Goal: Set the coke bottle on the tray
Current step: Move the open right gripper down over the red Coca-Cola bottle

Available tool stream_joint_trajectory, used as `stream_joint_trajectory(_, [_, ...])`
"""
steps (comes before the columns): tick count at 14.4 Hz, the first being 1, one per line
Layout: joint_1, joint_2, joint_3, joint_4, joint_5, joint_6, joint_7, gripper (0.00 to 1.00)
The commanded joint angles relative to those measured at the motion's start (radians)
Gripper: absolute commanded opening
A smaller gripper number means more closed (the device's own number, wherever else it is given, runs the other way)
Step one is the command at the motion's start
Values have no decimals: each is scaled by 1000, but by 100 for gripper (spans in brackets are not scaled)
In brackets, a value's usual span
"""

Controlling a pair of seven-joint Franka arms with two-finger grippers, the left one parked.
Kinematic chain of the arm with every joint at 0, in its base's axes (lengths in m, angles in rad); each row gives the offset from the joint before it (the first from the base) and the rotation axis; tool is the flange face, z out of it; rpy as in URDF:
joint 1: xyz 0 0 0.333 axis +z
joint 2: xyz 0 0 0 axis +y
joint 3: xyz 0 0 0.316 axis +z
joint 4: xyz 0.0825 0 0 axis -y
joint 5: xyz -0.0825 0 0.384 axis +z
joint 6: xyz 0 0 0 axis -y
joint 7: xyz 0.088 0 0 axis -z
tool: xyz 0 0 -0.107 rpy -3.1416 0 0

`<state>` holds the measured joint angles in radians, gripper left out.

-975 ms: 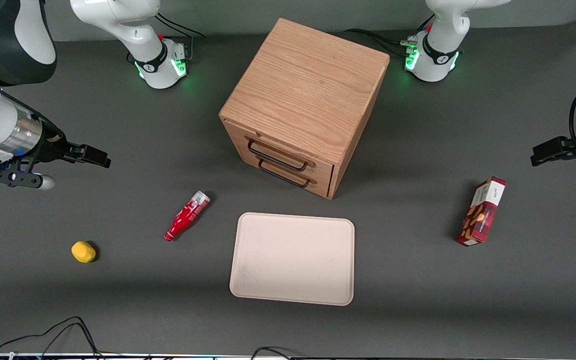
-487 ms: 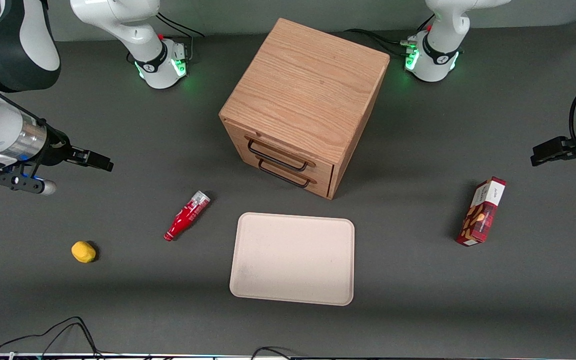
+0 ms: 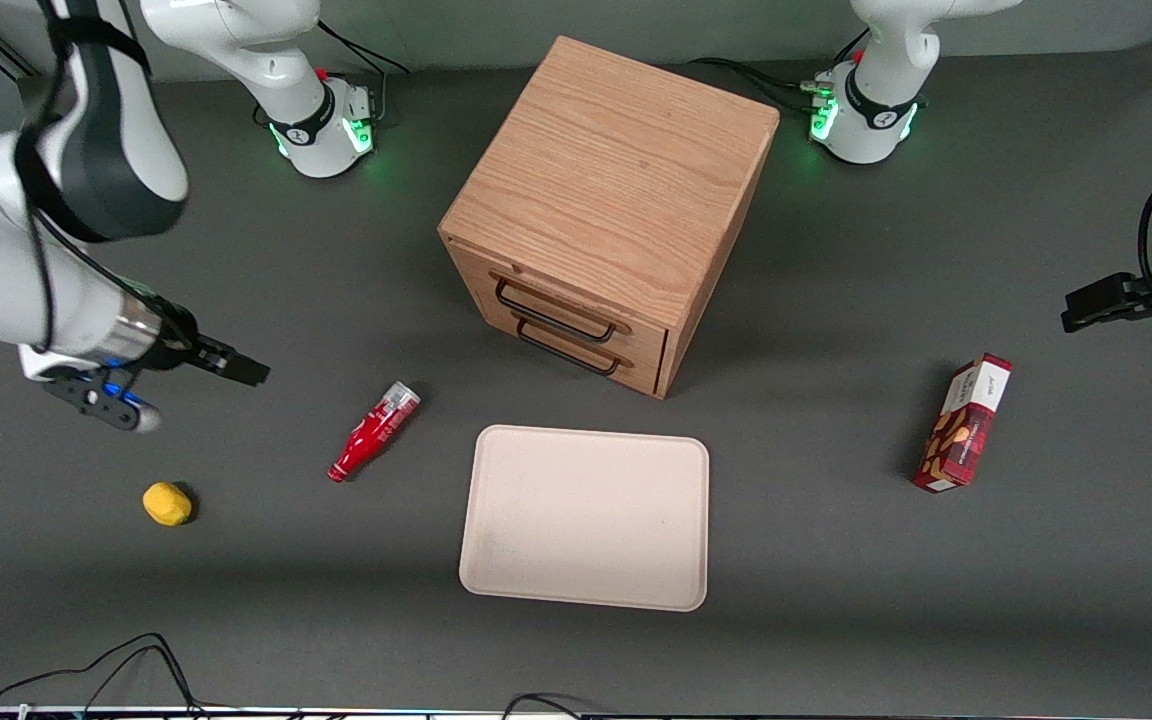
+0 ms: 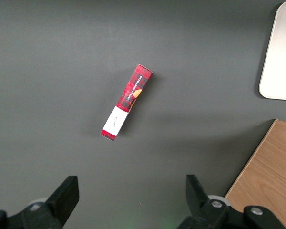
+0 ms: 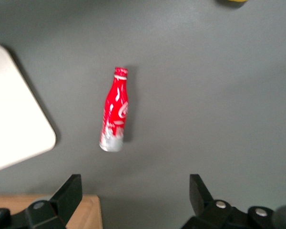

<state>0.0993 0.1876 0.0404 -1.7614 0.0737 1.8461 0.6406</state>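
The coke bottle (image 3: 374, 431) lies on its side on the dark table, red with a red cap toward the front camera and its silvery base toward the cabinet. It also shows in the right wrist view (image 5: 115, 117). The beige-pink tray (image 3: 586, 516) lies flat beside it, toward the parked arm's end, with nothing on it; a corner of the tray shows in the right wrist view (image 5: 14, 124). My right gripper (image 3: 236, 368) hovers above the table, toward the working arm's end from the bottle, apart from it. Its fingers (image 5: 71, 191) are spread wide and hold nothing.
A wooden drawer cabinet (image 3: 608, 210) with two black handles stands farther from the front camera than the tray. A small yellow object (image 3: 167, 503) lies near the working arm's end. A red snack box (image 3: 963, 422) lies toward the parked arm's end.
My right gripper has moved toward the bottle and a little nearer the front camera, and the arm has swung in over the table. The bottle and tray have not moved.
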Motion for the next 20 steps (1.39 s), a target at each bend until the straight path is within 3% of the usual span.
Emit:
stream_joint_trajectory(1, [10,15,35,-96,-50,135,134,100])
stream_joint_trajectory(5, [10,137,62,-141,-142,347,324,100])
stream_joint_trajectory(8, [13,217,75,-136,-156,459,408,100])
stream_joint_trajectory(15, [46,334,87,-135,-198,565,522,100])
stream_joint_trajectory(20, [50,406,87,-135,-275,573,524,100])
